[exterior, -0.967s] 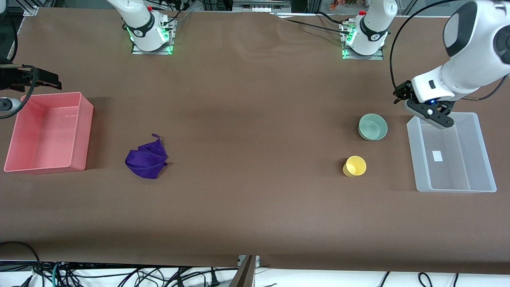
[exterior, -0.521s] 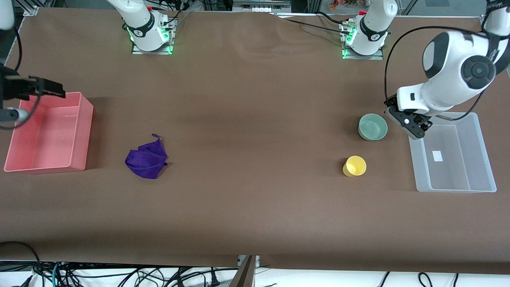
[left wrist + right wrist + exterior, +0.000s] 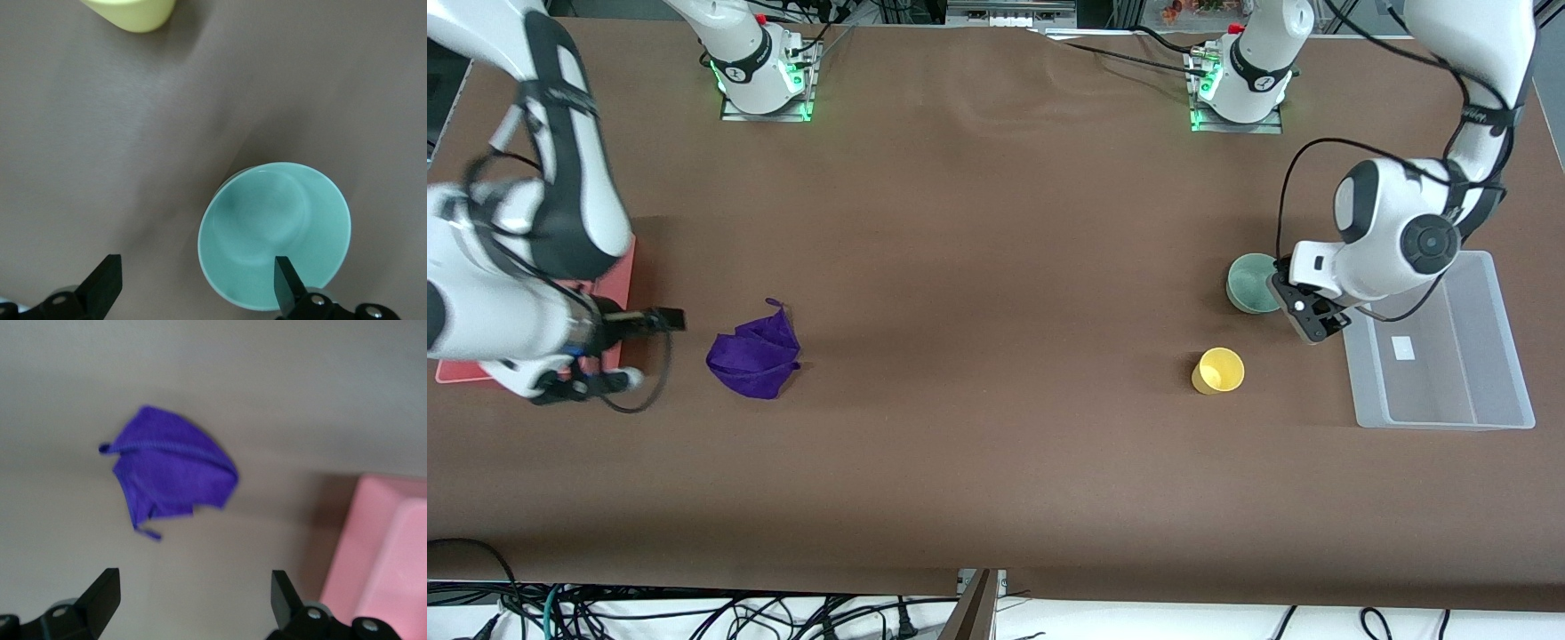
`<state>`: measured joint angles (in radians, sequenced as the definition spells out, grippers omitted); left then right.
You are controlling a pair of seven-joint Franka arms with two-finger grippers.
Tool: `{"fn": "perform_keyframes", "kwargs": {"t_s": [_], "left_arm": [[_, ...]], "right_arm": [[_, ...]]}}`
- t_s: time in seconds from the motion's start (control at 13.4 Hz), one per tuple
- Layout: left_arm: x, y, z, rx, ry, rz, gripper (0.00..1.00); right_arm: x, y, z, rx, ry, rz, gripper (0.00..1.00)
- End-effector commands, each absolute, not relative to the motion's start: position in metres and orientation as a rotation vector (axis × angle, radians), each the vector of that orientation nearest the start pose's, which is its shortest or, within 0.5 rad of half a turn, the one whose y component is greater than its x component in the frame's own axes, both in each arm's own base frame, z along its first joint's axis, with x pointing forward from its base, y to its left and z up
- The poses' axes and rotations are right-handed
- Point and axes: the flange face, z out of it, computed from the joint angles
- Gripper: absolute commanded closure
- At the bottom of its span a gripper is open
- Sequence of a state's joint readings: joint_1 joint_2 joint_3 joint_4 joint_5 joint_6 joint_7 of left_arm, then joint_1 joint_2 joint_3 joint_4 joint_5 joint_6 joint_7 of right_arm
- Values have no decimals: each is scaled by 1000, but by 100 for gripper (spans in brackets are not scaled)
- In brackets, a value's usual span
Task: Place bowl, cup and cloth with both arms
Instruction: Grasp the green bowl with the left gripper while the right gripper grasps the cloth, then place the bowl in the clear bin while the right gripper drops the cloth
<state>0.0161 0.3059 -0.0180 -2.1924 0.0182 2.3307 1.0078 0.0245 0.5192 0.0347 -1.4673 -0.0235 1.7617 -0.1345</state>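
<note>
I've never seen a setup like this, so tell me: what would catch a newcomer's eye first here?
Probably the colours on the brown table: a purple cloth lying crumpled beside a pink bin at the right arm's end, and a mint bowl and yellow cup near a clear bin at the left arm's end. Then the arms: the left gripper, open, is over the bowl's edge, and the right gripper, open, is between pink bin and cloth.

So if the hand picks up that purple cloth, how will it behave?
The cloth lies crumpled in soft folds, so it will probably droop and hang limp. It looks thin, so likely light. A push would likely bunch it up, not slide it.
</note>
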Motion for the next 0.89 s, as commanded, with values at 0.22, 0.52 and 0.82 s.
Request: {"fn": "perform_keyframes", "kwargs": {"t_s": [0.22,0.52,0.82], "left_arm": [[530,-3,185,-2769,1604,191,82],[530,-3,189,-2768,1604,188,100],[552,4,247,-2704,1695,152,100]], "right_arm": [[667,64,271,-3090,-365,153,0],[639,83,220,-3079,-410,103,0],[619,82,188,-3069,-493,-35,31]]}}
